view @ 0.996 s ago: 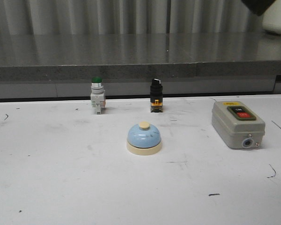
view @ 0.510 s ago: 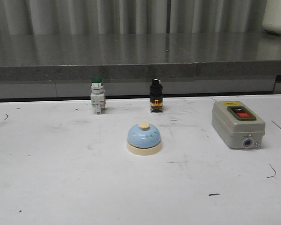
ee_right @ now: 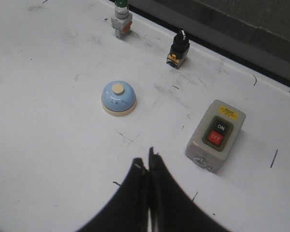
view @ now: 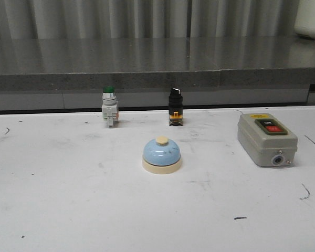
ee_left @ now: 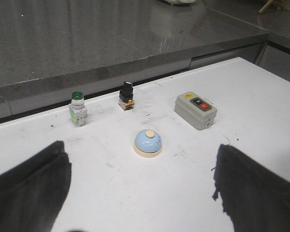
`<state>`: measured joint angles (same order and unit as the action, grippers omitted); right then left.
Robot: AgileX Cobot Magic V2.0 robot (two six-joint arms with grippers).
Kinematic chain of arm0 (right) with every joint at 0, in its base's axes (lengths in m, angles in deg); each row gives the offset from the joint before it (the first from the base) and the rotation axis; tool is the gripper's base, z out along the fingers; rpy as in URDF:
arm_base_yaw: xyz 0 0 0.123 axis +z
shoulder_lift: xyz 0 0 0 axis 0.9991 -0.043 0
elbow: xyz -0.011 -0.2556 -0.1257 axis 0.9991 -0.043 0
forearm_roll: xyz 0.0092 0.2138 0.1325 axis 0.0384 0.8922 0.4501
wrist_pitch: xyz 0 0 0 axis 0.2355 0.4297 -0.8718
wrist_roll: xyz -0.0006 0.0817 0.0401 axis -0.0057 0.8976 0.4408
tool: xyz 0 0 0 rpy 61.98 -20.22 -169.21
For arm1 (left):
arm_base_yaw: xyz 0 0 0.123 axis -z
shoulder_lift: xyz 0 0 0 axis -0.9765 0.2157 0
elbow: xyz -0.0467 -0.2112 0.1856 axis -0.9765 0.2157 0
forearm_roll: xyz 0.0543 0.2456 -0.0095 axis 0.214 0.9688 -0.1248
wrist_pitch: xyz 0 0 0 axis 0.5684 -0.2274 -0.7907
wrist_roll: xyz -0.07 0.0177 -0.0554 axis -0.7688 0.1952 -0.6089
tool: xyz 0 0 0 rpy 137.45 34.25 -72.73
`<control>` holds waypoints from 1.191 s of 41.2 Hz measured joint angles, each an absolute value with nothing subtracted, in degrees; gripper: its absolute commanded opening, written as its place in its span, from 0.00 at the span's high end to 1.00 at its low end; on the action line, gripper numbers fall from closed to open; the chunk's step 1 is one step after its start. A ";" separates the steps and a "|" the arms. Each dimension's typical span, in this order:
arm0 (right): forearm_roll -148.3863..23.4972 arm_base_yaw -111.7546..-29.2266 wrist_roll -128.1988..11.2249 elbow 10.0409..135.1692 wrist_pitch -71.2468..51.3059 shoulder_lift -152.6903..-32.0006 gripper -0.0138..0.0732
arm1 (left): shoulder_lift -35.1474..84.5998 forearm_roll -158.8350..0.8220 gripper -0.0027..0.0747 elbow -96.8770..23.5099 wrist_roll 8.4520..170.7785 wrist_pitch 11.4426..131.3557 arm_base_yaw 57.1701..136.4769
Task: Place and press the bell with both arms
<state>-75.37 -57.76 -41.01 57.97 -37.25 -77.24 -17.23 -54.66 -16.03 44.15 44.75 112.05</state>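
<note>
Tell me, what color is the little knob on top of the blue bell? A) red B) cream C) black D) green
B: the bell has a cream knob on its light-blue dome, matching its cream base; it shows in the right wrist view too.

front view sits low, facing the counter — both wrist views look down; all share the bell [view: 161, 155].

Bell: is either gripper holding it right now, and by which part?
Nothing is held. The bell sits free on the table; left fingers are spread, right fingers closed on nothing.
</note>
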 measured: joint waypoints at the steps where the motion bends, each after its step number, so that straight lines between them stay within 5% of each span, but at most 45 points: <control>1: -75.37 -57.76 -41.01 57.97 -37.25 -77.24 0.92 | -17.23 -54.66 0.46 -15.91 44.15 44.75 112.05; 9: -75.37 -57.76 -41.01 57.97 -37.14 -77.24 0.92 | -17.23 -54.34 0.98 -14.03 44.15 44.91 112.05; 33: -75.37 -57.76 -41.01 57.97 -37.14 -77.24 0.92 | -20.30 -54.17 0.99 -8.60 44.25 47.39 111.66; 49: -75.37 -57.76 -41.01 57.97 -37.14 -77.24 0.92 | -30.12 -49.01 0.99 10.90 44.25 67.46 95.65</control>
<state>-75.37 -57.76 -41.01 57.97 -37.14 -77.24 -30.12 -49.01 10.90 44.25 67.46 95.65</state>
